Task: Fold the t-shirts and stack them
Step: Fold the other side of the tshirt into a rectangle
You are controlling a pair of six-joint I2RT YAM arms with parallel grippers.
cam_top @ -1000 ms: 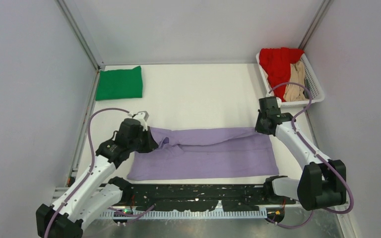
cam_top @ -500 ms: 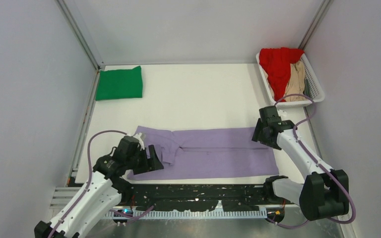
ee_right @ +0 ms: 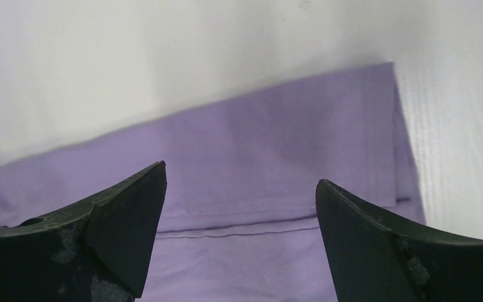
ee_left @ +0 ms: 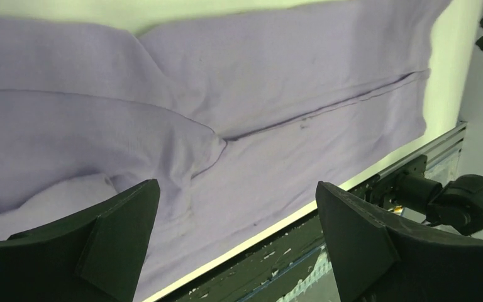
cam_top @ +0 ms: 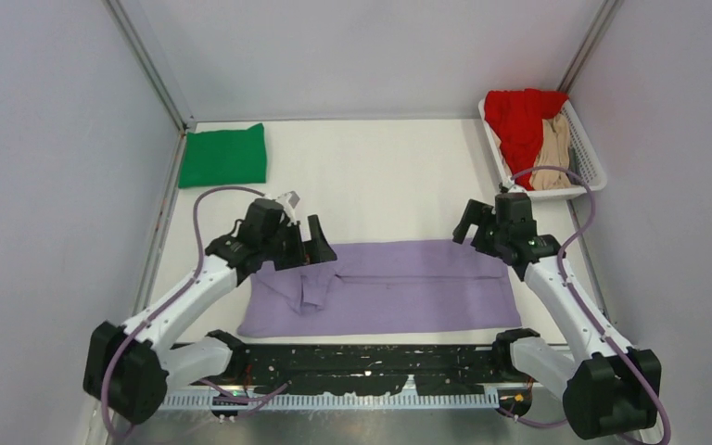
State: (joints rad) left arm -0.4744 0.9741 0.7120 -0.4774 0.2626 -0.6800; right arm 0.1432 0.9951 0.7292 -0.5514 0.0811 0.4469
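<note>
A: Gripper state?
B: Left gripper (cam_top: pixel 323 241) has its jaws spread wide with nothing in them. Right gripper (cam_top: pixel 472 232) is the same, wide and empty. Both wrist views show bare cloth between the fingers, no pinch.
A: Where's the shirt?
B: Lavender t-shirt (cam_top: pixel 385 287) lies flat on the table (cam_top: pixel 380 176), toward 6 o'clock from centre, just ahead of the arm bases. It's folded to a long band with the long axis running 9 to 3. A seam line runs the same way.
A: Grippers relative to it?
B: Both sit at the 12 o'clock long edge, left near the 9 o'clock end and right near the 3 o'clock end. The cloth lies toward 6 from each. I can't tell their height above it.
A: Anything untidy?
B: A sleeve is bunched on top near the 9 o'clock end, closest to the left arm. The 3 o'clock end looks square.
A: Next move?
B: My guess is a fold across the short axis, one end carried to the other. The left arm is nearer the messy end.
A: And the stack?
B: Green t-shirt (cam_top: pixel 223 156) is folded at 10 o'clock, well apart. Red t-shirt (cam_top: pixel 516 116) and tan t-shirt (cam_top: pixel 553 148) are heaped in the white basket (cam_top: pixel 595 171) at 2 o'clock.
</note>
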